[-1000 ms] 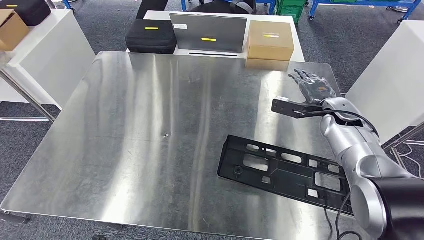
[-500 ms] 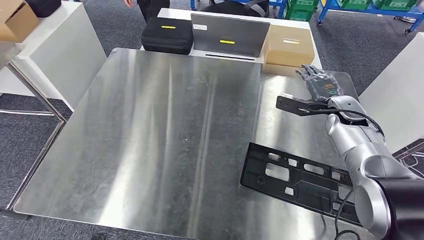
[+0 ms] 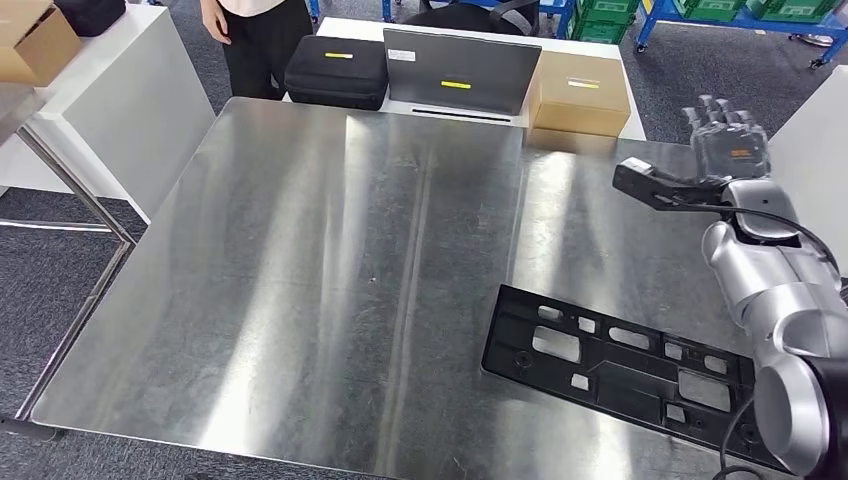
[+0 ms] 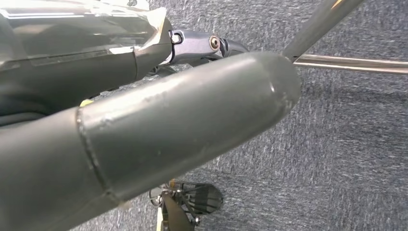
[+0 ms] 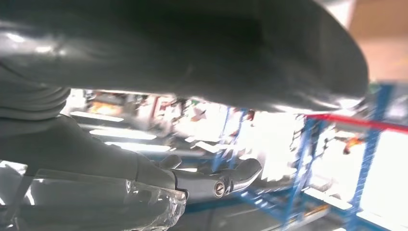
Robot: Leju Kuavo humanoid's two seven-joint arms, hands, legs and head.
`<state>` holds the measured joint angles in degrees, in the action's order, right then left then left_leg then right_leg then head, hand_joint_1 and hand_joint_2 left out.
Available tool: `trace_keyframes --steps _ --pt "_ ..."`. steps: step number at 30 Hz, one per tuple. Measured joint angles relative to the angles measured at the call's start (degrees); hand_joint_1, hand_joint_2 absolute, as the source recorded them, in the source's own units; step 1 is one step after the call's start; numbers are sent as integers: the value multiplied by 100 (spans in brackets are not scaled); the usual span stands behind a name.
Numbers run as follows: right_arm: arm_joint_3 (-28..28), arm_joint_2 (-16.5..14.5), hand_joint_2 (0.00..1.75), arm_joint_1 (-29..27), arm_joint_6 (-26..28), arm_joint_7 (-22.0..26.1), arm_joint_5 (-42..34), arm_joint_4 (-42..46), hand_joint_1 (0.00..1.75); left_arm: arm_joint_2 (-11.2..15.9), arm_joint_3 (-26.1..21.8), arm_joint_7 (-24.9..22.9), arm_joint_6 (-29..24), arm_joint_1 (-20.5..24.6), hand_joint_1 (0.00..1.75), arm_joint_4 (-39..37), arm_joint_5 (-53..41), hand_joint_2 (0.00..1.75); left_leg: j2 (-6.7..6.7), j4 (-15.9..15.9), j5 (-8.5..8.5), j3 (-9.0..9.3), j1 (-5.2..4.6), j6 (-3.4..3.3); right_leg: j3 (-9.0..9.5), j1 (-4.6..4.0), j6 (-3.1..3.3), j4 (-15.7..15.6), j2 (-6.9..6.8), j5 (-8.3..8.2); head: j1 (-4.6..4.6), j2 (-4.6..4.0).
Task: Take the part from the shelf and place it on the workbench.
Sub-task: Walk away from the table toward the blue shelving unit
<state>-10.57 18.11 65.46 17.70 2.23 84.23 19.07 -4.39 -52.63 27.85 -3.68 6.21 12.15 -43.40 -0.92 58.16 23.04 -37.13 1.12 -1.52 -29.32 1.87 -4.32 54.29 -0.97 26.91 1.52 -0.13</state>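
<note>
Brushed steel bench [image 3: 330, 260] across most of the frame, grey carpet around it. Black part [image 3: 620, 365] flat on the bench at lower right, its far end hidden under the right arm. Right hand [image 3: 728, 140] raised at upper right, clear of the part, fingers [image 3: 712, 112] spread and holding nothing. Left hand [image 4: 144, 130] down beside the bench leg over carpet; fingers open or closed, cannot tell. Placement apparently done; best now to draw the right arm straight back and up, well off the part's near edge, no sweeping across it. Along the top edge: black case [image 3: 336, 70], grey laptop [image 3: 460, 70], cardboard box [image 3: 583, 92] on a white table; a person [image 3: 255, 35] at upper left; blue racking behind.
</note>
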Motion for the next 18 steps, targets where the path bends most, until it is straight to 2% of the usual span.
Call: trace_keyframes --steps 3,7,13,16,18 --pt "116 349 0 36 351 -274 -25 104 0 -44 -68 -44 -10 -45 0 -2 66 0 -13 -1 0 10 5 -1 -30 -2 -11 1 -15 10 2 0" --pt "346 983 0 -22 848 -441 -81 256 0 -140 -160 -106 -13 -133 0 -10 137 0 -32 -3 7 3 5 -8 9 -2 -22 1 -34 19 -1 0" --pt "604 1719 0 -469 1375 -979 83 494 0 -280 -339 -115 -11 -144 0 -19 322 0 -28 -2 19 14 1 -20 14 1 -35 -1 -29 25 1 0" --pt "840 2016 0 -979 1817 -1109 -196 755 0 -374 -447 -137 -24 -139 0 -22 418 0 -33 -2 39 39 4 -33 16 -1 -43 -5 -38 44 -1 0" --pt "1141 2192 0 -1675 2013 -1118 -619 1165 0 -462 -523 -182 -48 -136 0 -25 465 0 -51 -4 58 65 6 -42 58 -4 -46 -10 -59 69 -7 0"
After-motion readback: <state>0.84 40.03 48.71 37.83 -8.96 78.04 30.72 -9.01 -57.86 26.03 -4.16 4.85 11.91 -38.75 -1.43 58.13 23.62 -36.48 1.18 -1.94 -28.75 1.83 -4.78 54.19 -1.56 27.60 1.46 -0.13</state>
